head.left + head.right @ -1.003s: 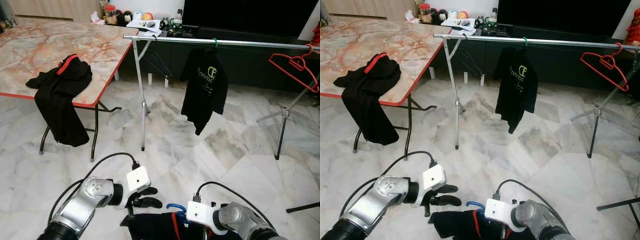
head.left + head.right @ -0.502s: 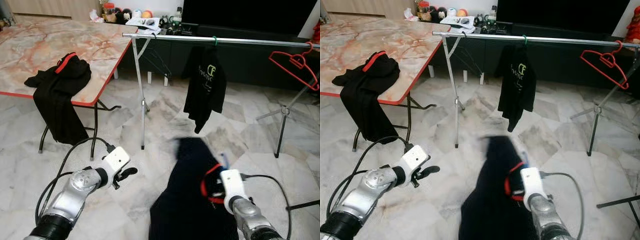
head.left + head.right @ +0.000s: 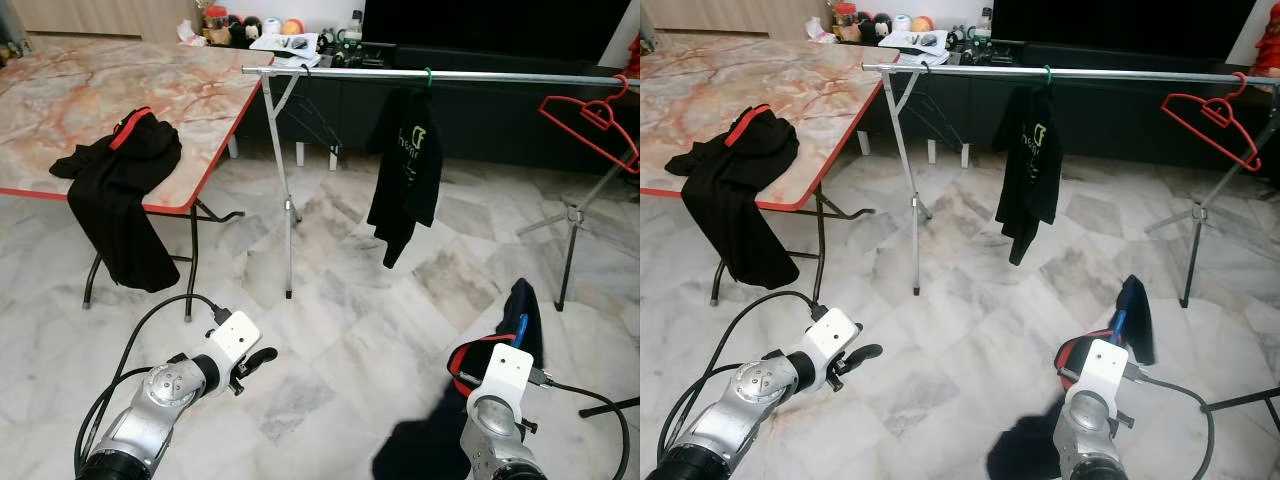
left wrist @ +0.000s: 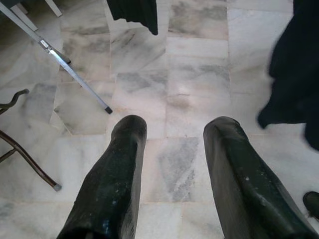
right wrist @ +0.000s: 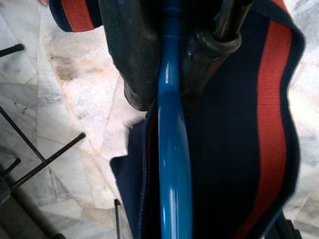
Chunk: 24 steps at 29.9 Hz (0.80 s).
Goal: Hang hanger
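White marble floor (image 3: pixel 330 300), marble-topped folding table (image 3: pixel 120 80), dark cabinet (image 3: pixel 500 110)

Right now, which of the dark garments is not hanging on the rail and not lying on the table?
The navy one with the red collar, on a blue hanger held low by the right gripper above the floor.

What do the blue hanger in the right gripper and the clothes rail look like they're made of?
Blue hanger: probably plastic, smooth and glossy, with soft highlights along its length. Clothes rail: looks like bare metal tubing, silver with a bright sheen. The right gripper pinches the hanger.
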### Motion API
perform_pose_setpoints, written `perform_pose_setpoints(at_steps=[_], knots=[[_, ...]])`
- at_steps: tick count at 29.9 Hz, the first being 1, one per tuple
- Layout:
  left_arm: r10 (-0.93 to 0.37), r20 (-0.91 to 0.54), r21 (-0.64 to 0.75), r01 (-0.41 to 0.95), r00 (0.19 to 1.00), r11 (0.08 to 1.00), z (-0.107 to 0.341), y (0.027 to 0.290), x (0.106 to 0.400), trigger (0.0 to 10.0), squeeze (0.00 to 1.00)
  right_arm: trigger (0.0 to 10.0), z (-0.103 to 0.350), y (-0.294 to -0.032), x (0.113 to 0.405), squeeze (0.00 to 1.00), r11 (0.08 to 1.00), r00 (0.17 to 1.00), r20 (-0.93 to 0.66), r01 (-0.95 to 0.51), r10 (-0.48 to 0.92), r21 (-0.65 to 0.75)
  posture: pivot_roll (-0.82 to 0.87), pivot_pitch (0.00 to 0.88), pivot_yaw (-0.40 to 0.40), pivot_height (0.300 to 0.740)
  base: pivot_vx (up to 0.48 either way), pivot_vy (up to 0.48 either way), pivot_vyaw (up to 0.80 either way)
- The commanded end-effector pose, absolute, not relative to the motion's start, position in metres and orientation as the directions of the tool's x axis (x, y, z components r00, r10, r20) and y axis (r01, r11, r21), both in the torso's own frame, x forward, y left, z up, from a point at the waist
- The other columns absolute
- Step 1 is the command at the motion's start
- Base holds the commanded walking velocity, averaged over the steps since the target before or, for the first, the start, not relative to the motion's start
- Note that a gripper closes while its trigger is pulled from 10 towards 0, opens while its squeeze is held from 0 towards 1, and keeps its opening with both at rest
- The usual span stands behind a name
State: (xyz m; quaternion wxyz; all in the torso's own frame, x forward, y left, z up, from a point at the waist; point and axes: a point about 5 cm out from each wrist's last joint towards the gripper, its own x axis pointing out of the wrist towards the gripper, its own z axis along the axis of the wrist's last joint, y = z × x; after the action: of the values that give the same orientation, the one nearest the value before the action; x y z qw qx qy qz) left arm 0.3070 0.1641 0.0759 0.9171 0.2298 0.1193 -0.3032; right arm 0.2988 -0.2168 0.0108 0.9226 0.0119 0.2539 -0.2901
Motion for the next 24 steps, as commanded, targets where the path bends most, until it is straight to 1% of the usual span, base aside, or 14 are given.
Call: perform_pose_setpoints(at_steps=[1,4,6,7,8,10,11,15,17,19,20,21,23,24], knots=[[-0.509,-0.349,0.350,0.613,0.787,0.708,0.077,0.166,0.305,10.0,0.00,0.0,0.019,-0.216,0.304,0.00,0.817,0.713,-0.435,0.568,-0.549,-0.102,0.02,0.098,0.022,0.740,0.000,0.000,0.00],[-0.519,-0.339,0.352,0.617,0.785,0.704,0.076,0.164,0.305,10.0,0.00,0.0,0.021,-0.212,0.308,0.00,0.834,0.732,-0.431,0.543,-0.528,-0.098,0.02,0.092,0.026,0.740,0.000,0.000,0.00],[-0.522,-0.342,0.355,0.622,0.781,0.698,0.075,0.165,0.305,10.0,0.00,0.0,0.021,-0.197,0.315,0.00,0.921,0.805,-0.460,0.381,-0.373,-0.080,0.02,0.092,0.029,0.740,0.000,0.000,0.00],[-0.523,-0.344,0.356,0.624,0.780,0.696,0.075,0.165,0.305,10.0,0.00,0.0,0.021,-0.193,0.316,0.00,0.941,0.823,-0.463,0.329,-0.329,-0.084,0.02,0.093,0.029,0.740,0.000,0.000,0.00],[-0.525,-0.349,0.359,0.628,0.777,0.690,0.075,0.165,0.304,10.0,0.00,0.0,0.023,-0.189,0.319,0.00,0.967,0.849,-0.462,0.218,-0.255,-0.131,0.02,0.096,0.028,0.740,0.000,0.000,0.00],[-0.526,-0.363,0.368,0.637,0.769,0.677,0.073,0.167,0.302,10.0,0.00,0.0,0.025,-0.189,0.322,0.00,0.974,0.871,-0.459,0.086,-0.176,-0.211,0.02,0.097,0.025,0.740,0.000,0.000,0.00],[-0.527,-0.368,0.371,0.641,0.766,0.672,0.072,0.168,0.302,10.0,0.00,0.0,0.026,-0.189,0.322,0.00,0.972,0.873,-0.462,0.054,-0.157,-0.228,0.02,0.097,0.025,0.740,0.000,0.000,0.00],[-0.514,-0.406,0.419,0.654,0.756,0.630,0.066,0.172,0.297,10.0,0.00,0.0,0.029,-0.192,0.325,0.00,0.945,0.864,-0.504,-0.167,0.003,-0.280,0.02,0.098,0.017,0.740,0.000,0.000,0.00],[-0.512,-0.416,0.426,0.658,0.752,0.621,0.064,0.174,0.295,10.0,0.00,0.0,0.032,-0.193,0.325,0.00,0.871,0.844,-0.526,-0.331,0.102,-0.363,0.02,0.099,0.010,0.740,0.000,0.000,0.00],[-0.516,-0.441,0.440,0.678,0.734,0.589,0.060,0.175,0.292,10.0,0.00,0.0,0.032,-0.193,0.321,0.00,0.714,0.762,-0.596,-0.562,0.251,-0.418,0.02,0.099,0.004,0.740,0.000,0.000,0.00],[-0.519,-0.452,0.444,0.687,0.726,0.575,0.058,0.176,0.291,10.0,0.00,0.0,0.032,-0.193,0.319,0.00,0.661,0.724,-0.625,-0.625,0.293,-0.414,0.02,0.099,0.003,0.740,0.000,0.000,0.00],[-0.519,-0.452,0.444,0.687,0.726,0.575,0.058,0.176,0.291,10.0,0.00,0.0,0.032,-0.193,0.319,0.00,0.661,0.724,-0.625,-0.625,0.293,-0.414,0.02,0.099,0.003,0.740,0.000,0.000,0.00],[-0.536,-0.491,0.467,0.727,0.687,0.503,0.052,0.175,0.285,10.0,0.00,0.0,0.035,-0.201,0.317,0.00,0.525,0.622,-0.704,-0.749,0.344,-0.405,0.02,0.099,-0.006,0.740,0.000,0.000,0.00],[-0.536,-0.491,0.467,0.727,0.687,0.503,0.052,0.175,0.285,10.0,0.00,0.0,0.035,-0.201,0.317,0.00,0.525,0.622,-0.704,-0.749,0.344,-0.405,0.02,0.099,-0.006,0.740,0.000,0.000,0.00]])
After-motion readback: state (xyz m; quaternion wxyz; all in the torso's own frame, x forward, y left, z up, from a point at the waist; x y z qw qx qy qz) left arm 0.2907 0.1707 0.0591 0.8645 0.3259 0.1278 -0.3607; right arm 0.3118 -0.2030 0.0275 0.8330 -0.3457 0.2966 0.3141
